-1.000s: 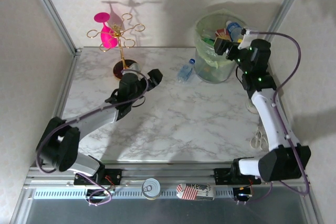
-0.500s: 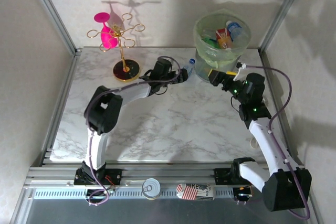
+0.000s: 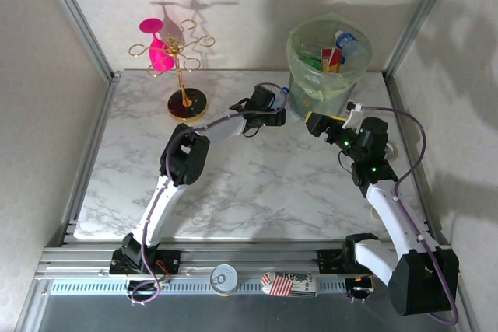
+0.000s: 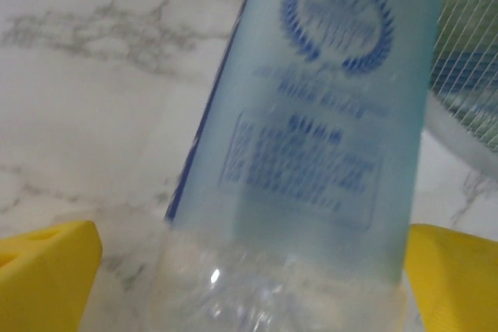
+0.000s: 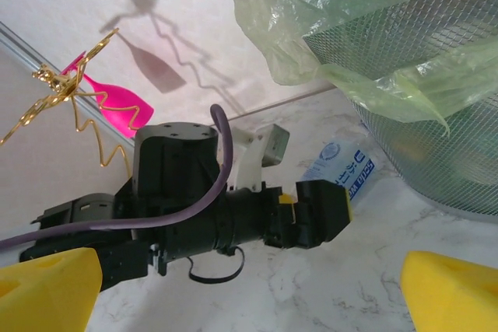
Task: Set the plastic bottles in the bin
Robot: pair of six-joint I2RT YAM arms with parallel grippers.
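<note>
- Left wrist view has a clear bottle (image 4: 311,153) with a pale blue label between the two yellow pads (image 4: 47,277) of the left gripper (image 4: 249,285). The jaws are spread wide on either side of its lower end, and bare worktop shows between the left pad and the bottle.
- From above, that bottle's blue cap (image 3: 284,92) pokes out just past the left gripper (image 3: 277,108). The bottle lies on the marble worktop (image 3: 233,184) close beside the bin (image 3: 327,100), at the bin's 8 o'clock.
- The bin stands at the worktop's 1 o'clock corner. Its liner is folded over the rim, and one other bottle lies inside.
- The right gripper (image 3: 319,125) hangs at the bin's 6 o'clock with its jaws apart and nothing between them. Its own camera looks across at the left gripper (image 5: 311,211), the bottle (image 5: 342,167) and the bin's mesh wall (image 5: 436,114).
- A gold stand with a pink glass (image 3: 180,60) sits at the worktop's 11 o'clock, well apart from the bin.
</note>
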